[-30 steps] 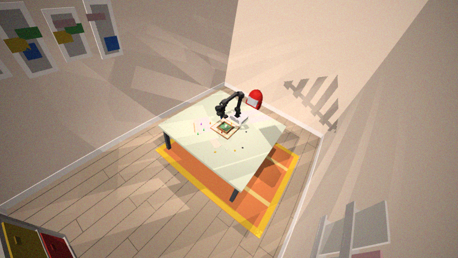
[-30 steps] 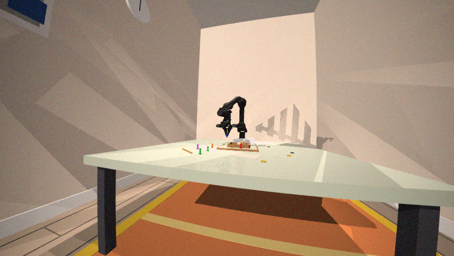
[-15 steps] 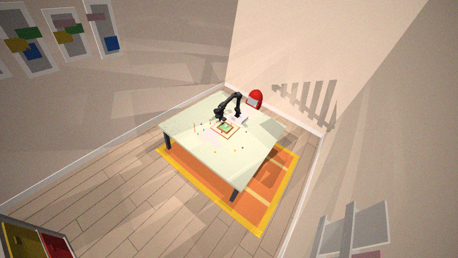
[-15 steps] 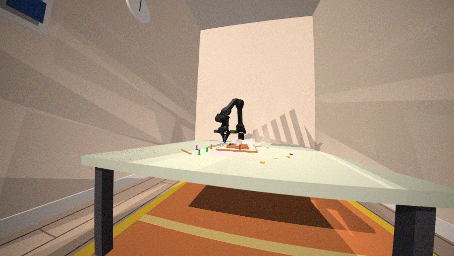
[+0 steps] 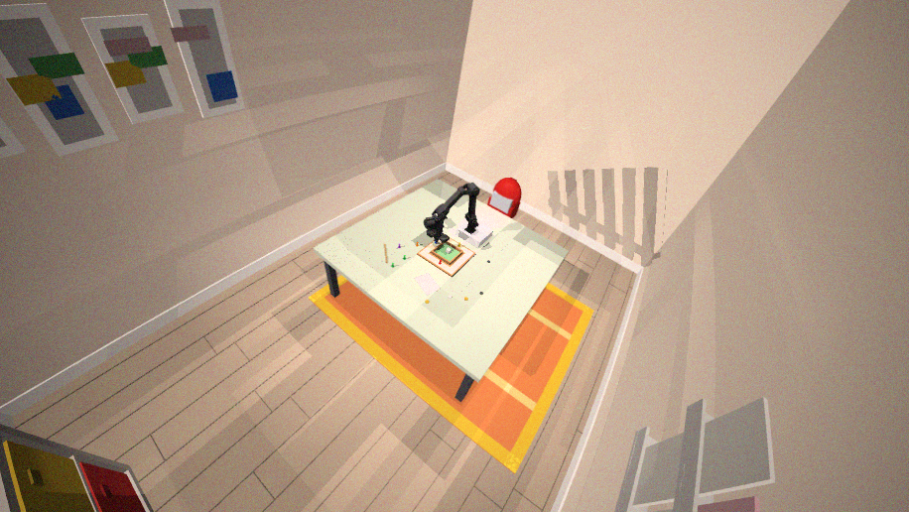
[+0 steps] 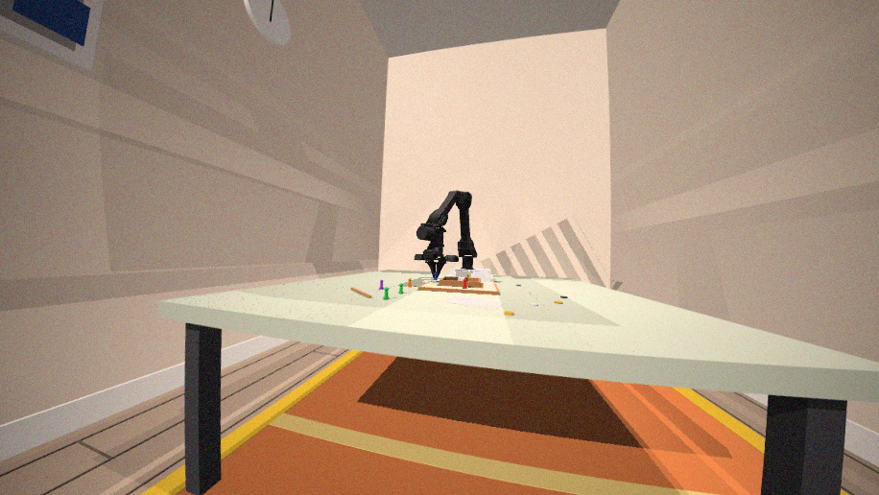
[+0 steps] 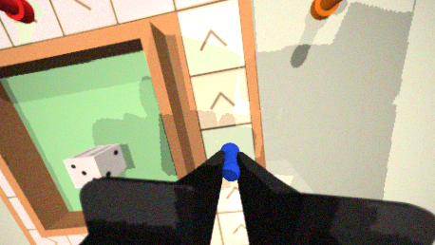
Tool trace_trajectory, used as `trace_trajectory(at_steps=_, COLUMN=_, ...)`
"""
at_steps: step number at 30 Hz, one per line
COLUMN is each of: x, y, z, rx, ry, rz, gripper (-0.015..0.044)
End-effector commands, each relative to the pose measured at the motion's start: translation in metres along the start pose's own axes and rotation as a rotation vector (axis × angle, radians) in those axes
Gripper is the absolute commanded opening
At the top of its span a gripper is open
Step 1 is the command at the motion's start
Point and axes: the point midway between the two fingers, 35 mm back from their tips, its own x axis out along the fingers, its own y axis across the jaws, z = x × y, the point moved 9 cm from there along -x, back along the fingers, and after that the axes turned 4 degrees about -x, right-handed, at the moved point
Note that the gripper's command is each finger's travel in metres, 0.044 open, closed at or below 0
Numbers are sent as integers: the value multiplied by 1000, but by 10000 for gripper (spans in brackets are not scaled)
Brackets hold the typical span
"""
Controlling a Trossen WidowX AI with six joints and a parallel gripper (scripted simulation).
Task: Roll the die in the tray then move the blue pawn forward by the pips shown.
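Observation:
My gripper [image 5: 437, 241] [image 6: 435, 277] [image 7: 230, 157] is shut on the blue pawn [image 7: 231, 166], low over the arrow squares along one side of the board [image 5: 452, 271] [image 7: 218, 81]. Whether the pawn's base touches a square cannot be told. Two arrow squares lie above it in the wrist view, between tray wall and board edge. The white die [image 7: 95, 163] lies in the green-floored tray [image 7: 177, 111], left of the gripper; a finger hides its lower part, and its top number is not clearly readable.
A red pawn [image 6: 464, 283] [image 7: 18, 10] stands on the board. An orange pawn [image 6: 409, 282] [image 7: 325, 7] stands off the board. A purple pawn [image 6: 381, 284], green pawns [image 6: 386, 294] [image 6: 400, 288] and a wooden stick [image 6: 361, 293] are farther left on the table.

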Motion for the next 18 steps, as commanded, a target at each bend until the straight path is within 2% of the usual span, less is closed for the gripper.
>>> trace_trajectory(at_steps=1, x=10, y=0, z=-1, rx=4, ry=14, rz=0, gripper=0)
trace_trajectory(at_steps=3, x=11, y=0, z=-2, rx=4, ry=14, rz=0, gripper=0)
trace_trajectory(at_steps=13, x=2, y=0, z=0, rx=0, ry=3, rz=1, gripper=263)
trace_trajectory(at_steps=18, x=-45, y=0, z=1, rx=4, ry=13, rz=0, gripper=394)
